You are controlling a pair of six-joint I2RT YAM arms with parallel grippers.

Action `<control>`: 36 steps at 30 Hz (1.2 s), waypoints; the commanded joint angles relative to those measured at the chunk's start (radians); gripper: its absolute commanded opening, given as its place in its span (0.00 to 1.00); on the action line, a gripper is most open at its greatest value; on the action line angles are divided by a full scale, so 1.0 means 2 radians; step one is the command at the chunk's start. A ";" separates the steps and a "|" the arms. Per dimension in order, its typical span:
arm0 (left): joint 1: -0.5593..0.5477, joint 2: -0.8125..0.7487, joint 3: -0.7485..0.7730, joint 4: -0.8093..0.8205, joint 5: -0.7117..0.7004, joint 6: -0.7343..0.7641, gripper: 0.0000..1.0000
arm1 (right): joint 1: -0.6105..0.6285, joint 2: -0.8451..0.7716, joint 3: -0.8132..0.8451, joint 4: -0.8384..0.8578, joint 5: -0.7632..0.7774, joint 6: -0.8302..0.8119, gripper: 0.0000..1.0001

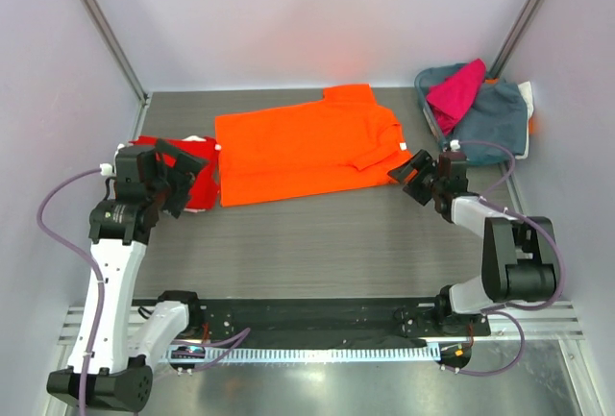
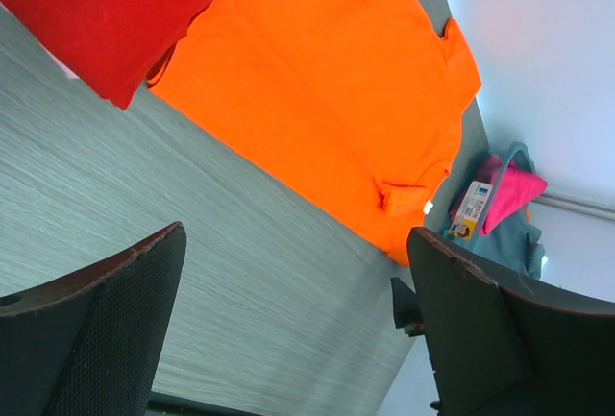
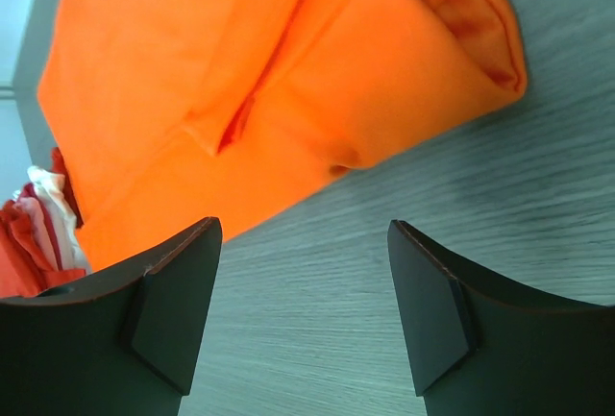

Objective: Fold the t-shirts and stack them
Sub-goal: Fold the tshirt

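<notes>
Left gripper [image 1: 171, 181]: jaws spread wide with nothing between them; in its wrist view [image 2: 298, 339] only bare table shows between the fingers. It sits at the table's left side, over the near edge of the red shirt.
Red t-shirt [image 1: 197, 152]: folded into a compact block at the left of the table [image 1: 317, 243], partly hidden by the left arm. Its right edge meets the orange shirt; cannot tell whether they overlap. Also in the left wrist view [image 2: 125, 3].
Orange t-shirt [image 1: 307, 147]: spread across the centre, toward the far side, collar at the far right. A sleeve lies folded onto the body near the right edge [image 3: 240, 80].
Right gripper [image 1: 415, 174]: jaws wide apart and empty [image 3: 303, 310], just beside the orange shirt's near right corner, over bare table.
Magenta t-shirt [image 1: 456, 89]: crumpled at the far right corner, lying on a grey-blue cloth [image 1: 495, 113], well apart from both grippers.
</notes>
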 commanded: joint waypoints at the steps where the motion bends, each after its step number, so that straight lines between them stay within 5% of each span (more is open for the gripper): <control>1: -0.001 0.002 0.022 -0.019 -0.012 0.012 0.97 | 0.003 -0.047 -0.007 0.058 0.034 -0.004 0.76; 6: -0.001 0.008 0.061 -0.030 -0.013 0.031 1.00 | 0.003 -0.077 -0.017 0.045 0.055 -0.014 0.76; 15: -0.001 0.013 0.015 0.021 0.004 -0.024 0.99 | 0.003 -0.101 -0.033 0.057 0.068 -0.008 0.76; 21: 0.000 0.053 -0.010 0.071 0.103 -0.083 0.98 | 0.003 -0.125 -0.040 0.048 0.074 -0.011 0.76; 29: 0.000 0.064 0.114 -0.043 0.040 -0.053 0.97 | 0.003 -0.143 -0.064 0.061 0.088 -0.019 0.77; 36: 0.000 0.027 0.067 -0.068 -0.035 0.015 1.00 | 0.003 -0.148 -0.089 0.104 0.092 -0.022 0.77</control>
